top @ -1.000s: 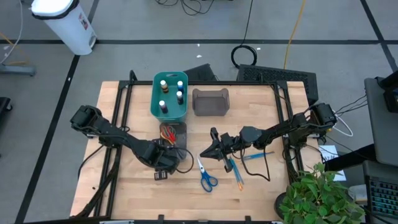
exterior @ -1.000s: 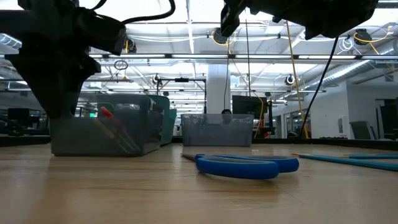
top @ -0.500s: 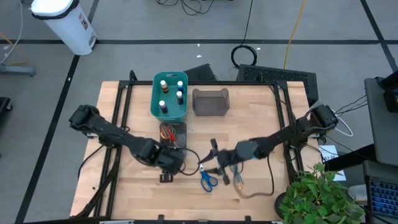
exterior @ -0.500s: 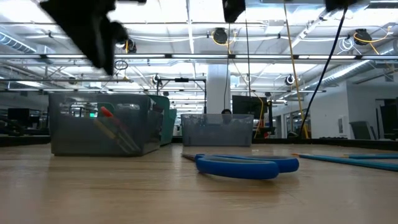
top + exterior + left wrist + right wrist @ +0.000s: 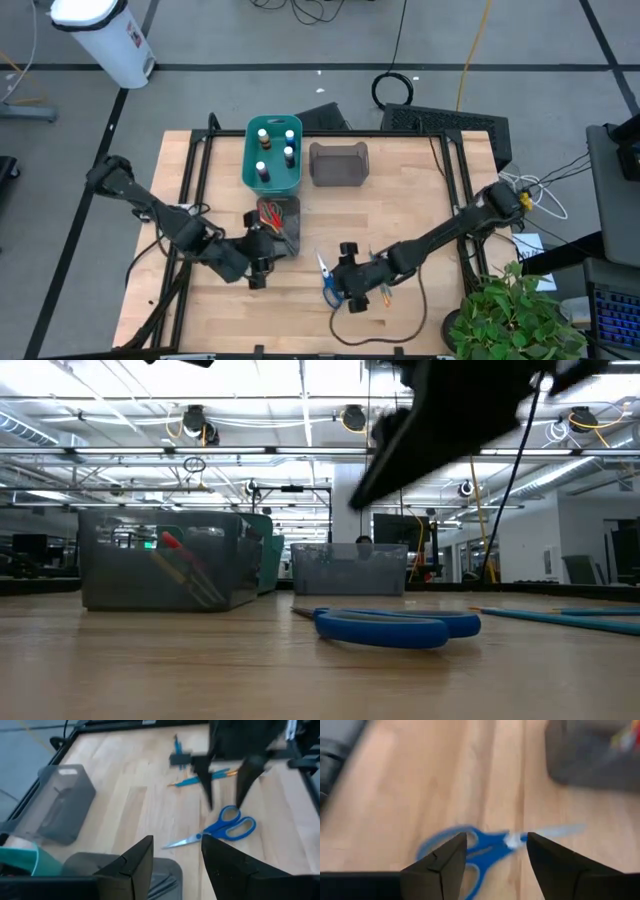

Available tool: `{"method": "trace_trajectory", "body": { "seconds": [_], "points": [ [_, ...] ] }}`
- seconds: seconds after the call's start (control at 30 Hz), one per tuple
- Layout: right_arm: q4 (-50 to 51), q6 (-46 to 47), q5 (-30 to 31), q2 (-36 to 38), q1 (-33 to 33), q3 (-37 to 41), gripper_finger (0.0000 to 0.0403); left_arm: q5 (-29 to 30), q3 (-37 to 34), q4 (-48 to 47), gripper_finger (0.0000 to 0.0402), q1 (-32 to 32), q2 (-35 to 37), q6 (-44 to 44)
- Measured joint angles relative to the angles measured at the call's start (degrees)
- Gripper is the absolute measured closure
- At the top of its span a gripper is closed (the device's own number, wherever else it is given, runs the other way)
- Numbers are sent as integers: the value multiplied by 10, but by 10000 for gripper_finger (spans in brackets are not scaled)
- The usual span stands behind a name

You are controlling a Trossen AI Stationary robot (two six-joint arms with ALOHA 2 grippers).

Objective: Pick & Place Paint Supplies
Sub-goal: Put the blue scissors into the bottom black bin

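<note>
Blue-handled scissors [image 5: 326, 278] [image 5: 395, 626] [image 5: 470, 847] lie flat on the wooden table near its front edge. My right gripper [image 5: 343, 281] [image 5: 496, 865] hangs open directly above them, touching nothing. Thin blue and orange brushes [image 5: 381, 291] [image 5: 200, 778] lie flat on the table to their right. My left gripper [image 5: 262, 262] [image 5: 177, 865] is open and empty, raised beside the small dark bin [image 5: 278, 214], which holds red- and green-handled scissors [image 5: 270, 213]. White-capped paint bottles [image 5: 272, 150] stand in the teal bin [image 5: 250, 160].
A grey bin [image 5: 338, 164] stands at the back next to the teal one. A black frame [image 5: 185, 160] runs along the table's sides. A potted plant [image 5: 520, 315] is at the near right corner. Bare wood lies between the bins and the blue scissors.
My right gripper has swung toward the table's near edge and left, tipped downward and come down over the blue scissors. My left gripper has risen away from the front of the small dark bin and moved slightly toward the back right. The scissors and brushes have stayed put.
</note>
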State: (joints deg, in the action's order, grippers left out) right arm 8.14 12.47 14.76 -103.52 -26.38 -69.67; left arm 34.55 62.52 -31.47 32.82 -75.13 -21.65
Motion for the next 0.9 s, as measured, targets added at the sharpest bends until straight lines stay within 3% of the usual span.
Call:
{"method": "trace_trajectory", "body": {
  "seconds": [0.17, 0.53, 0.9],
  "points": [
    [38, 41, 0, -40, 1, 0, 210, -3, -54, 57, 227, 7, 36, 4],
    [91, 99, -16, -59, 1, 6, 210, -13, -102, 56, 227, -3, 45, -38],
    [168, 74, 125, -47, 41, 9, 227, -15, -102, 56, 227, -3, 45, -37]
  ]
}}
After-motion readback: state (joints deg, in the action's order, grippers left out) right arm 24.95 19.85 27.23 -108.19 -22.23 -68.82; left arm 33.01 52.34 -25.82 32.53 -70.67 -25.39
